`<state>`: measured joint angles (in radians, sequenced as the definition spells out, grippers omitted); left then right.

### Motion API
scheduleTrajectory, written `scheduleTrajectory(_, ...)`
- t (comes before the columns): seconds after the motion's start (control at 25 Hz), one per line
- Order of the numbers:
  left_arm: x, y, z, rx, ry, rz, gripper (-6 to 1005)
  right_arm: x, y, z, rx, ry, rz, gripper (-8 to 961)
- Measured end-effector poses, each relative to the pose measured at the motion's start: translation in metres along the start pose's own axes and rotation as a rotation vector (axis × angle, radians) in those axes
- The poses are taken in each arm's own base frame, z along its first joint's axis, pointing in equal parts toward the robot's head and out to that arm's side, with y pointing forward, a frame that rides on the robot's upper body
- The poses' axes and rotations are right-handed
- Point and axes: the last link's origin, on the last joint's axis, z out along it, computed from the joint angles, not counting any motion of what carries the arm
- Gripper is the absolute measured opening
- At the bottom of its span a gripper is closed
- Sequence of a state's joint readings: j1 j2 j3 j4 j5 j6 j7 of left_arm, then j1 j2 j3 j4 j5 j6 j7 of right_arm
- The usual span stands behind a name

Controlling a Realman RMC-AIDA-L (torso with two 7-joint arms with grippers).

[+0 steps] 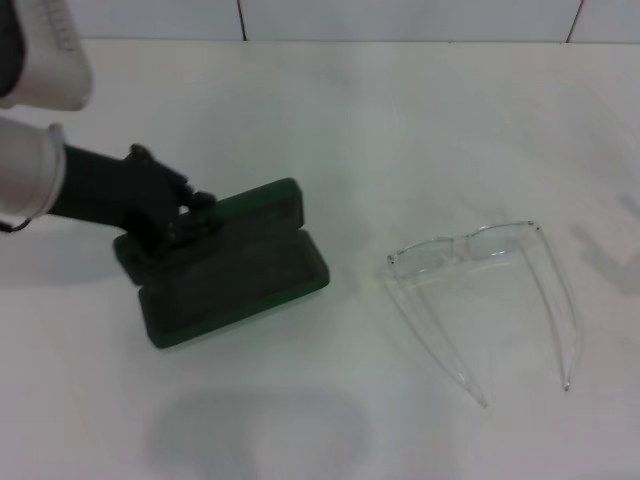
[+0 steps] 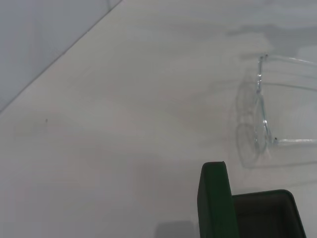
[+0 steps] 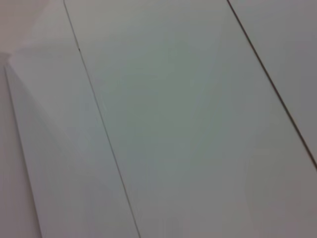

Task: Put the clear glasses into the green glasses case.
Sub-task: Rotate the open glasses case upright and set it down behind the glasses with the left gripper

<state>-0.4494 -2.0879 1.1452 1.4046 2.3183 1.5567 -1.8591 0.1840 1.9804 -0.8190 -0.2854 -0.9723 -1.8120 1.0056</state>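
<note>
The green glasses case lies on the white table, left of centre in the head view, with its lid raised along the far edge. The left gripper reaches in from the left and sits at the lid's left end, touching the case. Whether its fingers are spread or closed on the lid cannot be told: the dark gripper body hides them against the dark case.

The clear glasses lie on the table to the right of the case, well apart from it, lens toward the far side and both temple arms unfolded, pointing toward the robot.

The left wrist view adds what the head view does not: the upright lid edge seen end-on, and the dark lining of the tray beside it. It also shows the glasses beyond the case.

The right wrist view shows only pale tiled wall. The right gripper appears in no view.
</note>
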Motion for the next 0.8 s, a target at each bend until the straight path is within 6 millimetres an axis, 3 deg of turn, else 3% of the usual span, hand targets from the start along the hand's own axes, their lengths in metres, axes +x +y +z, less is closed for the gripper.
scheduleTrajectory(0.36,0.036,-0.002,0.024,0.043,-0.002,0.197,211,-0.002,0.001,-0.014,0.025,0.004,-0.002,858)
scheduleTrajectory(0.8,0.053,-0.003,0.051,0.015,-0.012,0.319,225,-0.001,0.003,-0.024,0.056,0.001,0.001,858)
